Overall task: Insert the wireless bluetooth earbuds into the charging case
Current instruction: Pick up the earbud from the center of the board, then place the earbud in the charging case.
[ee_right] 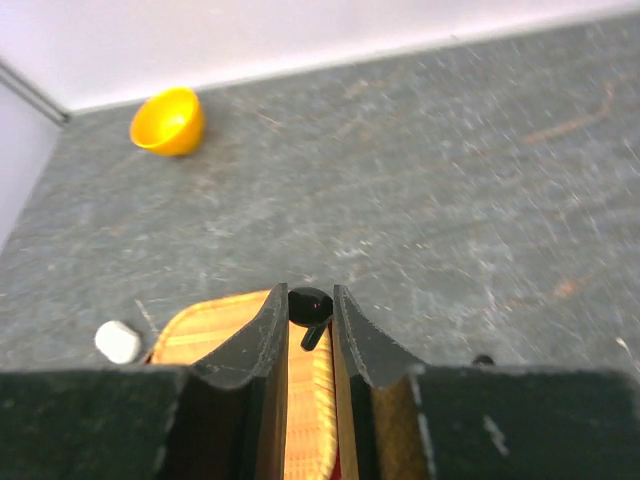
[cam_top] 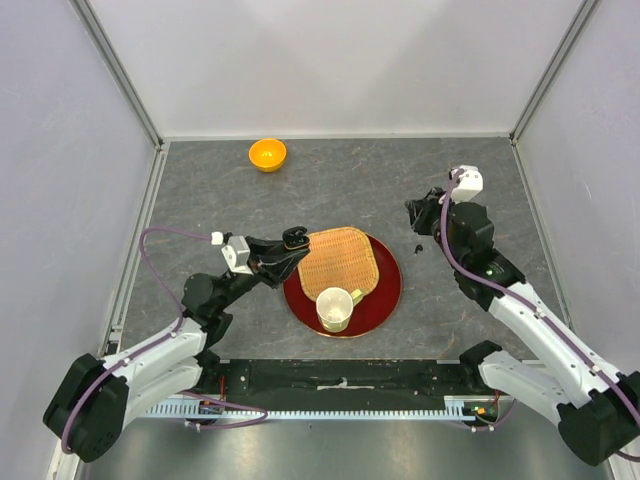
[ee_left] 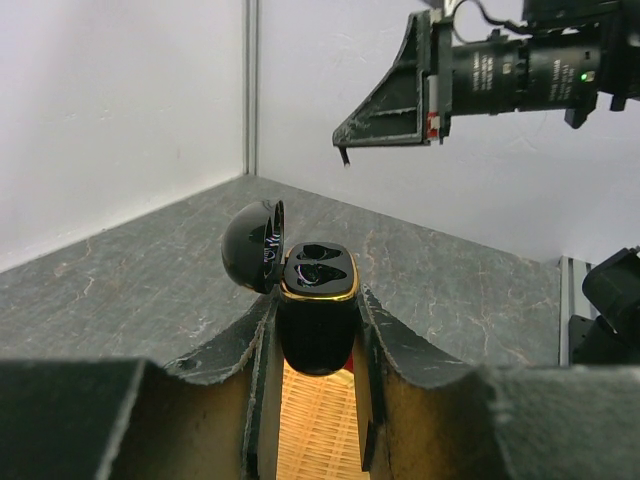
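Clamps the open charging case (ee_left: pixel 315 305) in left fingers (ee_left: pixel 368 318) above the woven mat (cam_top: pixel 340 262), with a cup (cam_top: pixel 335 307) toward the table's (cam_top: pixel 340 190) near edge, and pinches a black earbud (ee_right: pixel 308 303) in right fingers (ee_right: pixel 345 315) nearer the right edge.

Top external: is looking steeply down from above and behind the robot, facing the back wall (cam_top: pixel 330 60); it is far off and taking in the whole table (cam_top: pixel 340 190).
Left wrist: is sitting low behind the left gripper (ee_left: pixel 315 300), looking nearly level across the table; it is very near the charging case (ee_left: pixel 316 335) between its fingers.
Right wrist: is riding higher behind the right gripper (ee_right: pixel 308 295), tilting down toward the back wall; it is close to the black earbud (ee_right: pixel 308 302) between its fingers.
Shared, top and right wrist: both are showing the orange bowl (cam_top: pixel 267 154).
Shared, all three: each is showing part of the woven mat (cam_top: pixel 338 262).
Shared, top and left wrist: both are showing the right gripper.
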### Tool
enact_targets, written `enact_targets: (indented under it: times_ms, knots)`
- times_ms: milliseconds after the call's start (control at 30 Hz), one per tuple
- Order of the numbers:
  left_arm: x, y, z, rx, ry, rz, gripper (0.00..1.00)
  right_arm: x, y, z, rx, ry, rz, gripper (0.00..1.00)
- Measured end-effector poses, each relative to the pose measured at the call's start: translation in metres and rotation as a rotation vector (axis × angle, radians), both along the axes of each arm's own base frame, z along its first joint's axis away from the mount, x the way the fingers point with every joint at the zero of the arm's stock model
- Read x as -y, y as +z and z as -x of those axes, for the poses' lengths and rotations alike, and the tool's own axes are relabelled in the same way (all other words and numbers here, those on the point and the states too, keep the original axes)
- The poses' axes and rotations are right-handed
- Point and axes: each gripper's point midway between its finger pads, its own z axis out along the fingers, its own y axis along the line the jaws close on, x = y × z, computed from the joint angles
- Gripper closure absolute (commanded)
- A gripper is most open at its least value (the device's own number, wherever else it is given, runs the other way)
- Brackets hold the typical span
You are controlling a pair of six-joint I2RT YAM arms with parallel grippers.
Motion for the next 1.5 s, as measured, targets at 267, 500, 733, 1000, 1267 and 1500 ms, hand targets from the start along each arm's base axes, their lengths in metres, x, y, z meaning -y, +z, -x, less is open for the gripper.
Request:
enact_targets:
  times_ms: [267, 500, 733, 1000, 1267, 1500]
  knots:
    - [0.005, -0.007, -0.004, -0.024, -0.011, -0.002, 0.98, -0.06, 0.04, 0.026, 0.175, 0.184, -0.001, 1.0]
    - [0.01, -0.009, 0.0, -0.007, -0.054, -0.008, 0.98, -0.117, 0.064, 0.061, 0.306, 0.338, 0.01, 1.0]
    - [0.014, -0.004, 0.009, 0.039, -0.106, -0.01, 0.98, -0.162, 0.074, 0.083, 0.399, 0.465, 0.001, 1.0]
    - [0.016, -0.002, 0.014, 0.059, -0.128, -0.011, 0.98, -0.183, 0.083, 0.109, 0.508, 0.6, -0.019, 1.0]
    - [0.015, -0.002, 0.014, 0.061, -0.127, -0.01, 0.98, -0.201, 0.088, 0.13, 0.583, 0.72, -0.008, 1.0]
    - [0.014, 0.0, 0.016, 0.069, -0.128, -0.006, 0.98, -0.214, 0.074, 0.135, 0.598, 0.767, 0.04, 1.0]
